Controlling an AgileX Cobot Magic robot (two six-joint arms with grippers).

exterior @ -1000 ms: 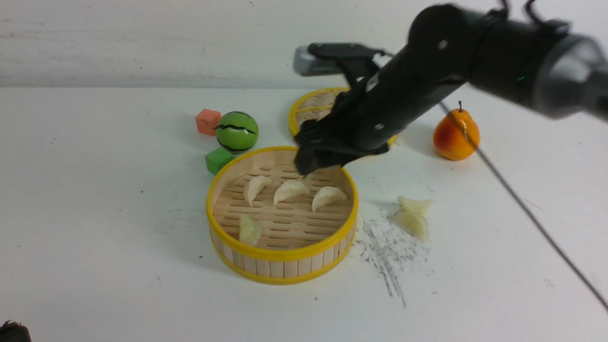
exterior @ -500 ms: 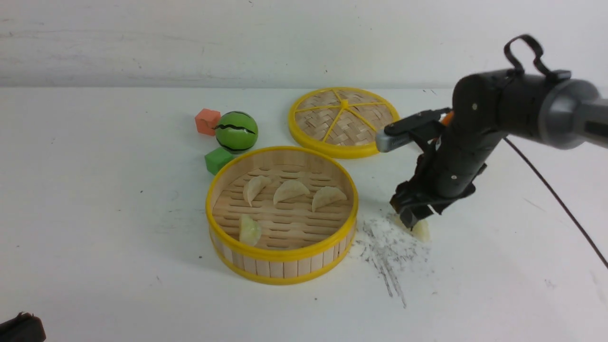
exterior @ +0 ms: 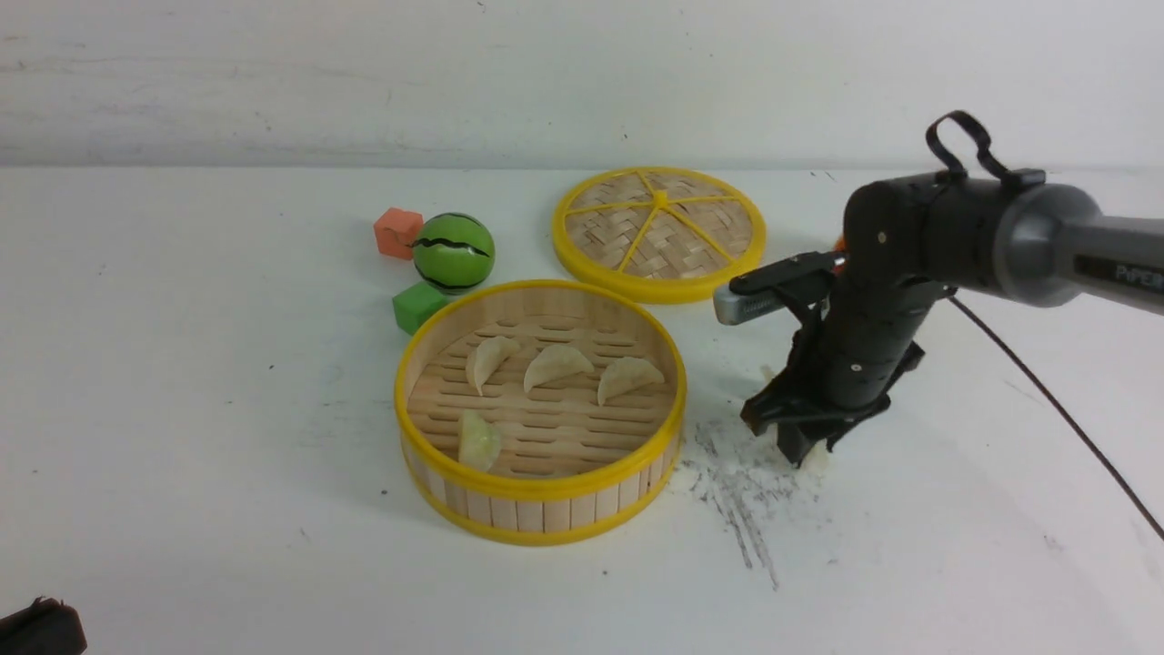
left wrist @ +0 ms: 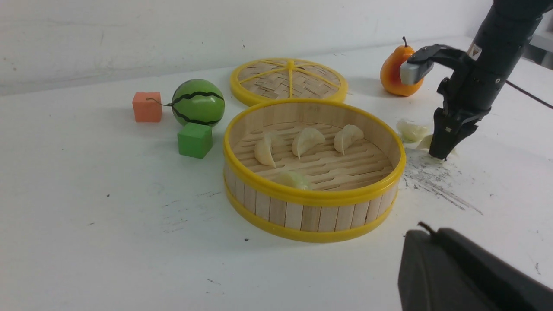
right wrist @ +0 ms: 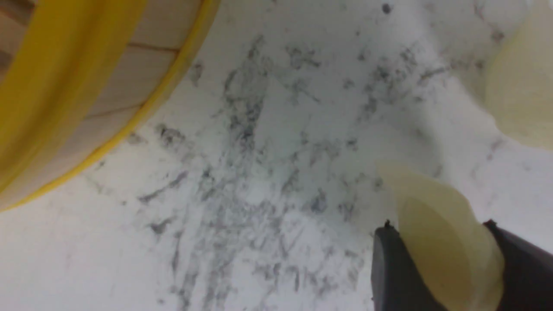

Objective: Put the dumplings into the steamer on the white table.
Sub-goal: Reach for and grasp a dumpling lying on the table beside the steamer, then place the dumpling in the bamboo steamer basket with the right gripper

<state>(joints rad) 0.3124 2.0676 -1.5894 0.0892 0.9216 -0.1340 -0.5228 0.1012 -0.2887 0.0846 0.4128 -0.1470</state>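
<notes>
Beside the round bamboo steamer (exterior: 541, 487), with its yellow rims, slat floor and wooden strip wall, the black right fingers (exterior: 802, 451) point down at the flat white worktop (exterior: 182, 409). They squeeze one small, shiny, pale yellow-green dumpling (right wrist: 449, 242) from both sides, and it fills the gap between them. A second pale dumpling (left wrist: 412, 129) lies on the worktop just beside them. Rough dark grey scratch marks (exterior: 741, 491) smear the worktop between the steamer and the fingers.

Four dumplings lie inside the steamer. The three cream-white dumplings (exterior: 556, 364), shaped like half moons, sit in a row at the back. One greenish dumpling (exterior: 477, 439) sits near the front wall.

Farther back are a flat woven lid with yellow spokes (exterior: 659, 232), a smooth green striped ball (exterior: 453, 252), an orange block (exterior: 398, 232), a green block (exterior: 418, 305) and a shiny orange pear (left wrist: 396, 69).

The dark left fingers (left wrist: 453, 268) stay raised at the near edge, pressed together.
</notes>
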